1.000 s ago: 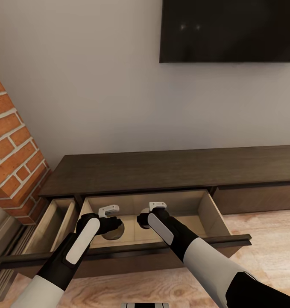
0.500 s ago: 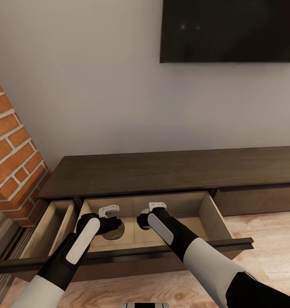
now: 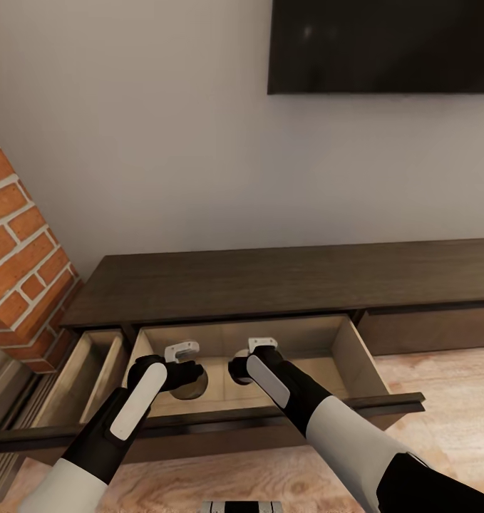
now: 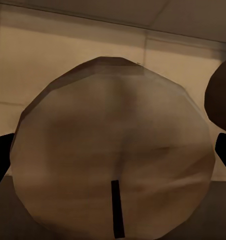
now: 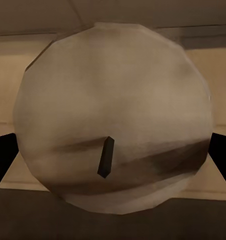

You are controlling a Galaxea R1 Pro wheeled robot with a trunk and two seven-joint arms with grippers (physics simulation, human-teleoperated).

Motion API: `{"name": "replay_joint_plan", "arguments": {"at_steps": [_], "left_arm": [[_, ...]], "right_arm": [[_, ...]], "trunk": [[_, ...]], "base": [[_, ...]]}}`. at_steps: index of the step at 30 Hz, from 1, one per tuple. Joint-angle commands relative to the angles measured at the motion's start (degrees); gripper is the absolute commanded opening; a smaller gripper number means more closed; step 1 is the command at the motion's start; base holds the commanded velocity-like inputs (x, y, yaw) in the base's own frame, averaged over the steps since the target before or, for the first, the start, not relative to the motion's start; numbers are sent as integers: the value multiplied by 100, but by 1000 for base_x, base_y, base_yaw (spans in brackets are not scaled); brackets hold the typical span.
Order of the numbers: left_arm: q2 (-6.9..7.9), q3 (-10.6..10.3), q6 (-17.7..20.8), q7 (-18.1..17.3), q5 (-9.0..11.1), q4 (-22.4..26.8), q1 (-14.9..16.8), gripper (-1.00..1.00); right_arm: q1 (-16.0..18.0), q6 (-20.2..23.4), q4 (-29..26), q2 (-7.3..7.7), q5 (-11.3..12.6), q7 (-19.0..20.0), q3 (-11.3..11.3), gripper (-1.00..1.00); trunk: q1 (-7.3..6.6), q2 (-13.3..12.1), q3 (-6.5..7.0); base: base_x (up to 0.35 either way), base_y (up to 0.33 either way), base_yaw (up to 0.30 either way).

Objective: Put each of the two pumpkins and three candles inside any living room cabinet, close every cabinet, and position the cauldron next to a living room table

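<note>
Reaching with both arms into the middle drawer (image 3: 356,360) of the long dark cabinet (image 3: 270,281), pulled well out over the wooden floor (image 3: 441,427).

Left fingers (image 3: 187,372) down inside the drawer's left half, pinching the left candle (image 3: 192,385). Seen from the left wrist: the flat tan top of that candle (image 4: 113,165) with its short dark wick, a black pad (image 4: 0,160) pressed against either flank. Beyond it, near but apart, the rounded edge of the right candle (image 4: 220,97).

Right fingers (image 3: 243,367) just beside, toward the drawer's middle, closed on the right candle (image 3: 239,375). From the right wrist: the pale top of it (image 5: 113,115), a black pad (image 5: 2,160) tight at each side. Cannot tell whether either candle touches the drawer bottom.

Edges around the arms: the tan back wall of the drawer just past both candles, under the lip of the cabinet's top surface; the dark drawer front (image 3: 384,405) crossing beneath both forearms; the tan side wall well off to the right, with bare drawer bottom between it and the right candle. Less room on the left, with the left side wall near the left arm.

Further left, a second open compartment (image 3: 92,363), hard against a brick column (image 3: 21,271). Above, on the plain wall, a black screen (image 3: 384,43). To the right, a shut cabinet front (image 3: 427,329).
</note>
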State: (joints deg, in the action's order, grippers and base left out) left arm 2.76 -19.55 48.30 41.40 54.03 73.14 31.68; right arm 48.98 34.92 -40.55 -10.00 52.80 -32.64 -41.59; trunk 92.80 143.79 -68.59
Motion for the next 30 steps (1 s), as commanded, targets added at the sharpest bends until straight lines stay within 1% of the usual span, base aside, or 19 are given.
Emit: {"name": "replay_joint_plan", "arguments": {"at_steps": [1, 5, 9, 13, 18, 19, 29, 30], "left_arm": [[5, -14, -5, 61, 55, 7, 4, -100], [5, -14, -5, 61, 55, 7, 5, -100], [5, -9, -5, 63, 55, 7, 4, -100], [5, -13, -5, 61, 55, 7, 5, -100], [5, -11, -5, 63, 55, 7, 5, -100], [5, -13, -5, 64, 55, 7, 5, -100], [5, -7, -5, 62, 55, 7, 5, -100], [5, -8, -5, 62, 55, 7, 5, 100]], "right_arm": [[7, 2, -6, 0, 46, -55, -16, -100], [7, 6, -6, 0, 46, -51, -16, -100], [7, 3, -6, 0, 46, -50, -16, -100], [7, -1, -6, 0, 46, -50, -16, -100], [7, -2, -6, 0, 40, -50, -16, -100], [7, -2, -6, 0, 39, -50, -16, 100], [7, -2, -6, 0, 44, -50, -16, 100], [7, -2, -6, 0, 45, -50, -16, 100]], "trunk": [[1, 4, -28], [11, 10, -116], [11, 10, -116], [21, 15, -205], [21, 15, -205], [21, 15, -205], [21, 15, -205], [21, 15, -205]], "base": [[0, 0, 0], [0, 0, 0], [0, 0, 0], [0, 0, 0], [0, 0, 0], [0, 0, 0], [0, 0, 0], [0, 0, 0]]}}
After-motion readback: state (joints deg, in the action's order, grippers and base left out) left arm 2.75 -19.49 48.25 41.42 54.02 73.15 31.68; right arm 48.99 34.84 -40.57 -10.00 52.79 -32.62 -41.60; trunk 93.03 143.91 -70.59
